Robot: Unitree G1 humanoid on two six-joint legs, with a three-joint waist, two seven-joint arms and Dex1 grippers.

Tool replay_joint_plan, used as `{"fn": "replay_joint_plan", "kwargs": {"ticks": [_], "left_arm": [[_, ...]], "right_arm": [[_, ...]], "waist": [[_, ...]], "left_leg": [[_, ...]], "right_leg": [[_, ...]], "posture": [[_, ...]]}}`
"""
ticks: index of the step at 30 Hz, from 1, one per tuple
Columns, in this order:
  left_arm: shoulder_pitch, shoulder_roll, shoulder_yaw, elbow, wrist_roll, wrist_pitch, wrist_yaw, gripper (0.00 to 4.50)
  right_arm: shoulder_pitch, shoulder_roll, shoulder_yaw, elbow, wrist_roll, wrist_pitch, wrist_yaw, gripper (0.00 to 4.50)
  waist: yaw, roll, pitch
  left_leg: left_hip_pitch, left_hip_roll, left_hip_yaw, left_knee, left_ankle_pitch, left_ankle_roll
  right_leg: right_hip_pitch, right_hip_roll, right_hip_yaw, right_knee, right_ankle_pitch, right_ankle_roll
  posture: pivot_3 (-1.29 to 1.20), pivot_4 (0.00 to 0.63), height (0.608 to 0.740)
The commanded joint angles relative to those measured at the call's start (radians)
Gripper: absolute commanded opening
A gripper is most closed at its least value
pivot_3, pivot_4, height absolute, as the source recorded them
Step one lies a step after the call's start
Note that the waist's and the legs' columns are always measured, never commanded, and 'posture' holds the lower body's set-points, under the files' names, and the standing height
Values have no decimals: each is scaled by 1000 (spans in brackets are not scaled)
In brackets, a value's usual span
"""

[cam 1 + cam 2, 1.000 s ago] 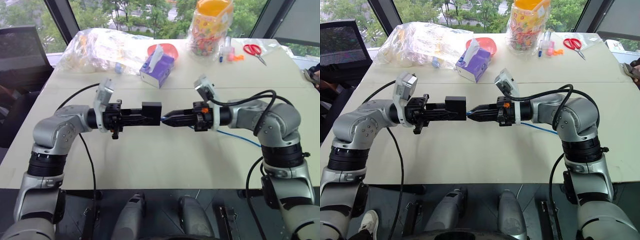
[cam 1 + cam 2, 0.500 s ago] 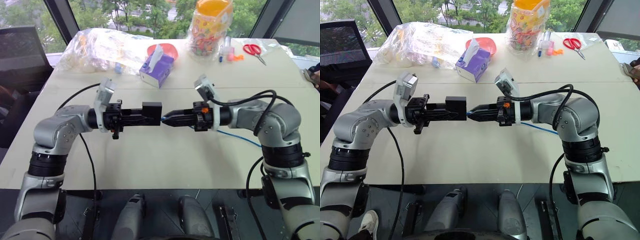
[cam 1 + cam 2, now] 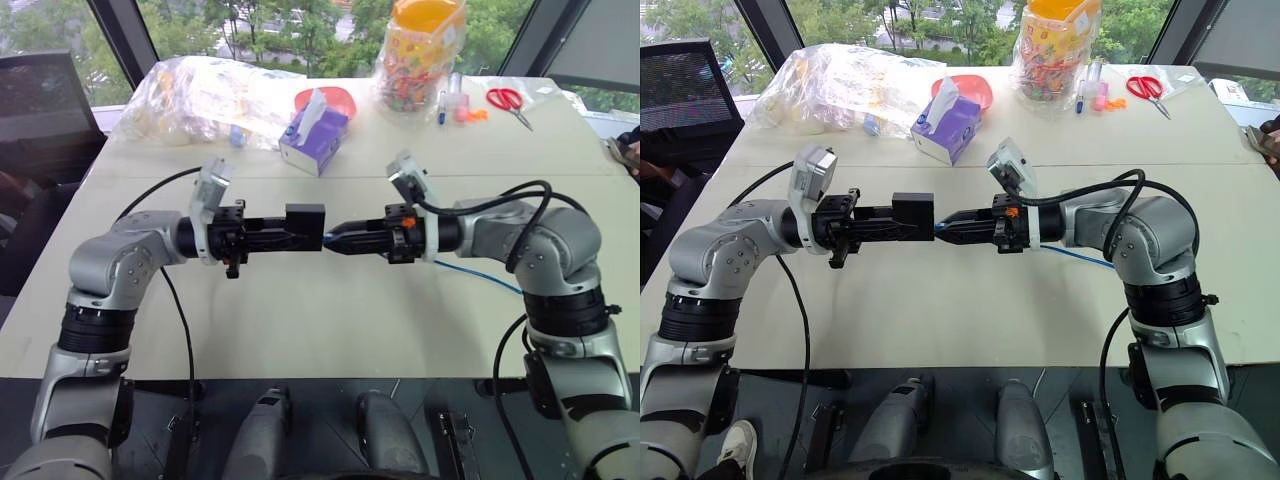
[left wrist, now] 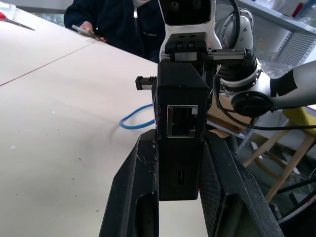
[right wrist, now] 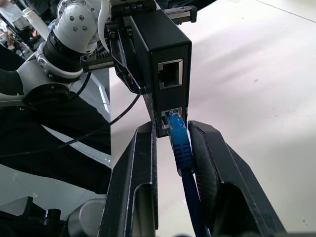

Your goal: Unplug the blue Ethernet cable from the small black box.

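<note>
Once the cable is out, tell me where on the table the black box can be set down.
Bare tabletop lies below both grippers, from the near edge up to the held small black box. Another bare strip runs between the arms and the purple tissue box. The far edge is crowded: plastic bags, snack jar, scissors. The blue Ethernet cable loops under the right arm.
</note>
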Motion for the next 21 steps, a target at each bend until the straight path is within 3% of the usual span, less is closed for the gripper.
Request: {"fn": "replay_joint_plan", "kwargs": {"ticks": [1, 2, 6, 21], "left_arm": [[-13, 0, 21, -20, -13, -9, 4, 496], [-13, 0, 20, -20, -13, -9, 3, 496], [-11, 2, 20, -23, -14, -6, 2, 496], [1, 33, 25, -42, -21, 2, -12, 496]], "right_arm": [[-6, -10, -3, -45, 12, -18, 11, 1047], [-7, -9, -3, -44, 13, -19, 12, 1047], [-7, -10, -3, -43, 12, -22, 13, 79], [-4, -57, -11, 46, -61, -94, 27, 79]], "waist": [[0, 0, 0], [0, 0, 0], [0, 0, 0], [0, 0, 0]], "left_leg": [[0, 0, 0, 0, 0, 0], [0, 0, 0, 0, 0, 0], [0, 0, 0, 0, 0, 0], [0, 0, 0, 0, 0, 0]], "right_leg": [[0, 0, 0, 0, 0, 0], [0, 0, 0, 0, 0, 0], [0, 0, 0, 0, 0, 0], [0, 0, 0, 0, 0, 0]], "posture": [[0, 150, 728], [0, 150, 728], [0, 150, 728], [0, 150, 728]]}}
